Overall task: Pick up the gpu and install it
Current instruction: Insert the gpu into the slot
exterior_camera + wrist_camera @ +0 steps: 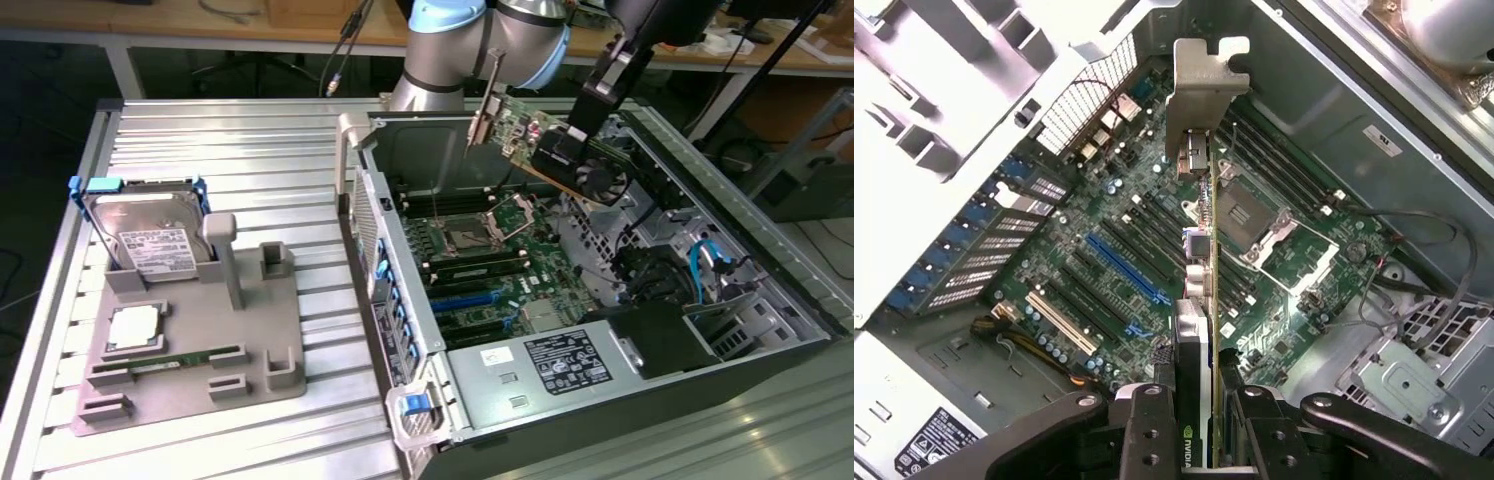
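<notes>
Gripper (577, 130) state: closed on the gpu (558, 160), with one black finger (1146, 430) pressed against each face of the card. In the wrist view the gripper (1204, 445) grips the gpu (1199, 300) at its near end. The card is seen edge-on, running away from the fingers to its silver end bracket (1204, 90) at the far end.

Card position: the gpu is held in the air over the open computer case (747, 250), tilted, with its round black fan (603, 180) facing the exterior view's right and its bracket (483, 120) towards the robot arm (461, 50). It is clear of the motherboard (501, 255) and is not seated in any slot.

Below the card: the motherboard (1104, 230) carries the bare processor socket (1249, 215), rows of black slots and a blue expansion slot (1124, 265). The power supply (561, 362) with its black label occupies the near end of the case.

Surroundings: the case lies on a ribbed metal table (294, 140). At the exterior view's left, well apart from the case, a gray fixture (200, 350) holds a hard drive (150, 235) standing upright, a processor chip (134, 325) lying flat and a narrow memory stick (174, 360).
</notes>
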